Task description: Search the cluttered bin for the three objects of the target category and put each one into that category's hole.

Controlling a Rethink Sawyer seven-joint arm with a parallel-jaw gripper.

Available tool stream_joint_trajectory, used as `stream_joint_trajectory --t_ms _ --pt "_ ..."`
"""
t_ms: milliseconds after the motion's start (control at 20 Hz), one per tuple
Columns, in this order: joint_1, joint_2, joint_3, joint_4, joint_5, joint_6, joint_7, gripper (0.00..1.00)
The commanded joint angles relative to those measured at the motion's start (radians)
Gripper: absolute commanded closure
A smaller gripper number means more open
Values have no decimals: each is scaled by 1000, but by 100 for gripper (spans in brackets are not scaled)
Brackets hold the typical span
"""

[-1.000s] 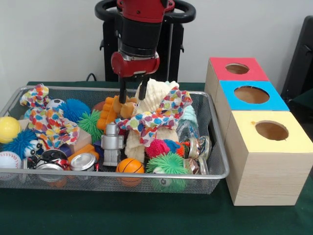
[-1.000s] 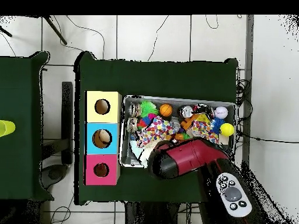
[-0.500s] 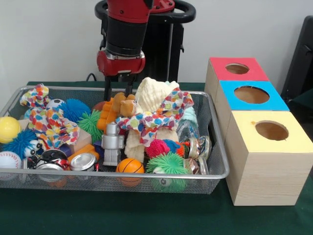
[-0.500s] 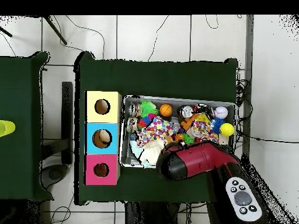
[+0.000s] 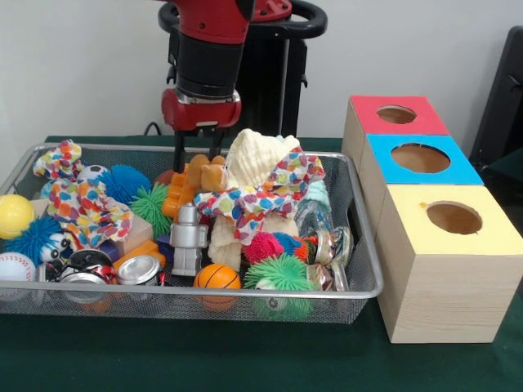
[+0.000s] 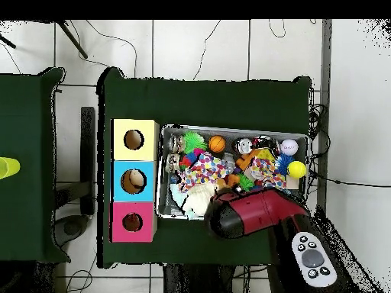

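Observation:
The wire mesh bin (image 5: 245, 291) is full of toys; it also shows in the overhead view (image 6: 237, 130). My gripper (image 5: 196, 159) hangs over the bin's back middle, open, its fingers either side of the top of a small tan-orange soft toy (image 5: 210, 175). I cannot tell whether they touch it. A pale yellow soft toy (image 5: 252, 157) lies just right of it, partly under a spotted cloth (image 5: 265, 196). No black stripes show on any soft toy. The red-topped box's hole (image 5: 396, 114) is at the back right, and also shows from overhead (image 6: 132, 222). From overhead the arm (image 6: 252, 214) hides the gripper.
A blue-topped box (image 5: 453, 167) and a yellow-topped box (image 5: 482, 233) stand in a row with the red one, right of the bin. An orange studded block (image 5: 176, 192), spiky balls (image 5: 282, 271), a silver robot figure (image 5: 188, 238), cans and balls crowd the bin.
The gripper has moved left in the front view, from over the pale yellow toy to the tan-orange toy, and has dipped slightly in the last half second. The tan-orange and pale yellow toys have shifted slightly.

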Motion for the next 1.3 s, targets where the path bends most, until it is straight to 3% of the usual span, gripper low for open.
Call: stream_joint_trajectory --t_ms 50,300,650,900,950,1300 --pt "36 59 -24 -84 -16 -89 150 0" --pt "51 47 -28 -80 14 -89 141 0" --pt "-4 41 13 -80 35 -81 84 0" --pt "-41 34 39 -67 65 -18 39 0" --pt "-48 34 44 -64 72 -9 33 100" --pt "-51 33 44 -64 86 20 19 100"
